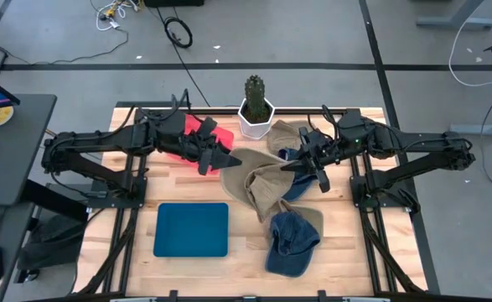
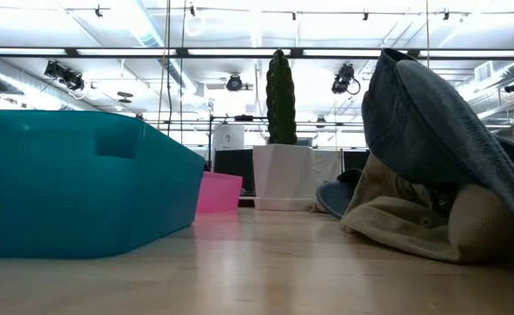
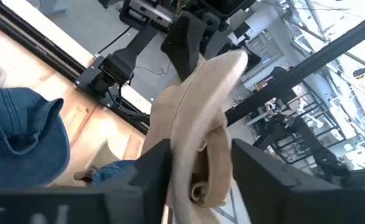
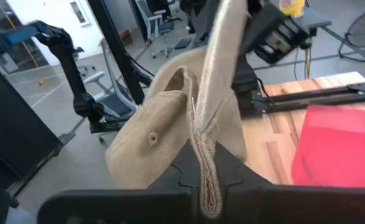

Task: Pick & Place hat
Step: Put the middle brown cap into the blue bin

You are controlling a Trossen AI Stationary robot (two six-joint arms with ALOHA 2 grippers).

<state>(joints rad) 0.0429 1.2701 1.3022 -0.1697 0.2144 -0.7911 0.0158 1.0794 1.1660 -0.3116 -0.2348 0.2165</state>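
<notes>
The left gripper is closing on one edge of the tan hat, in front of the cactus pot and slightly toward the red bin; in the left wrist view the tan brim runs up between the two dark fingers. The right gripper pinches the hat's opposite edge, in front of the pot on the other side; the right wrist view shows its fingers closed on the stitched brim, with the crown bulging to one side. The hat is between the two grippers, in front of the pot near the table's middle, though how far it is lifted off the wood I cannot tell. A denim hat lies farther in front of the pot, toward the table's near edge, and another blue hat peeks out just beside the right gripper. A teal tray sits well in front of the red bin. In the low view the pot stands behind the heaped hats.
</notes>
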